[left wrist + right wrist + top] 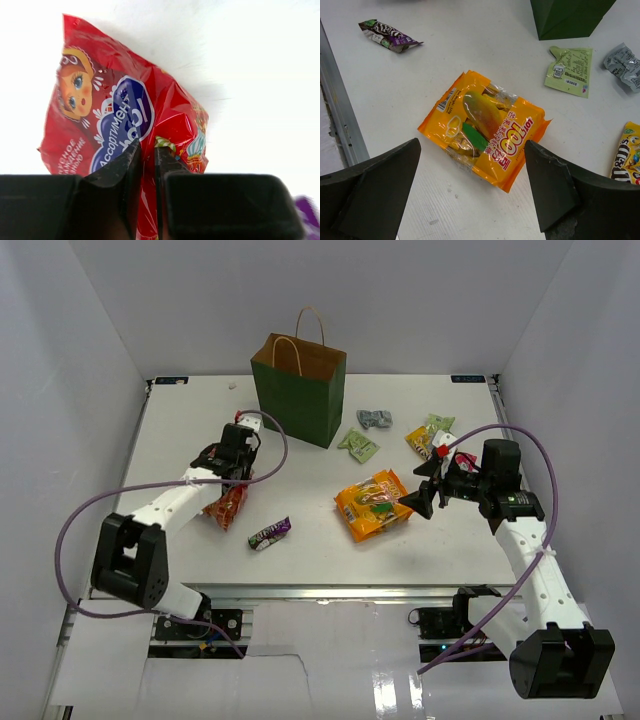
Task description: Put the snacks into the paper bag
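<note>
From above, the left hand [228, 483] sits on the red packet [229, 506] near the counter's [310, 475] left edge. The paper bag [300, 390] stands upright toward the far edge, beyond that hand and to its right, and the left arm is the nearer one to it. The left wrist view shows the left hand [147, 155] pressed together, pinching a fold of the red packet [125, 115]. In the right wrist view the right hand [472, 150] is spread wide and holds nothing. The orange bag [485, 127] lies flat ahead, its long axis slanting across the gap.
</note>
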Tool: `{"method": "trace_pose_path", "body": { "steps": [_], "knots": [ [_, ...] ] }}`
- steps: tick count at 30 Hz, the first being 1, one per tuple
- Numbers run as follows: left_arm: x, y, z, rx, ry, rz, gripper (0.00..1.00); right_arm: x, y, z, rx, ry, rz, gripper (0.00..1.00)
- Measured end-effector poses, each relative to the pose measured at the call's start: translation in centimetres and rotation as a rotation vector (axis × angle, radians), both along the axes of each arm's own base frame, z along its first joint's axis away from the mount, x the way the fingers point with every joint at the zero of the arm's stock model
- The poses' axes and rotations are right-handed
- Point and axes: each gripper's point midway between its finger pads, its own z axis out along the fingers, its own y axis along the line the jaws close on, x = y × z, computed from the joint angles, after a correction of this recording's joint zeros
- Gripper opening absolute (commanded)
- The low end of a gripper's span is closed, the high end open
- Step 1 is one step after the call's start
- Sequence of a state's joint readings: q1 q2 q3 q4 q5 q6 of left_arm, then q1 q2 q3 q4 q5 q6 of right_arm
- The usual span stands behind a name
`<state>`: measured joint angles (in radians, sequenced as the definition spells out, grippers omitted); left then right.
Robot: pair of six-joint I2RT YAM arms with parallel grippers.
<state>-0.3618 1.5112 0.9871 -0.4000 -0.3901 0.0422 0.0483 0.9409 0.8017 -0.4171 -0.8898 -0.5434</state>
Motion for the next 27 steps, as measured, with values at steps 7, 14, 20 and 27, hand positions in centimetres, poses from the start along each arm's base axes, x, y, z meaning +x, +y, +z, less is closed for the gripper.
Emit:
{"method": "trace_pose_path", "body": {
  "steps": [7,14,20,27],
  "knots": [
    [-0.9,-2.4,5.3,-0.380,-0.144,-0.015,0.00,0.1,0.0,-0.3,-0.001,0.011,0.000,0.90],
    [-1.1,-2.7,4.7,-0.707,-0.121,0.044,0.00,0.1,0.0,-0.3,-0.001,0.013,0.000,0.90],
    [-1.4,-4.9,7.6,-0.927,-0.141,0.026,0.00,0.2,0.0,-0.4,-0.003,0.015,-0.003,0.90],
    [-1.4,-6.6,13.5,-1.128,-0.246,-0.017,0.00,0.1,0.0,-0.8,-0.004,0.025,-0.004,0.90]
  ]
}}
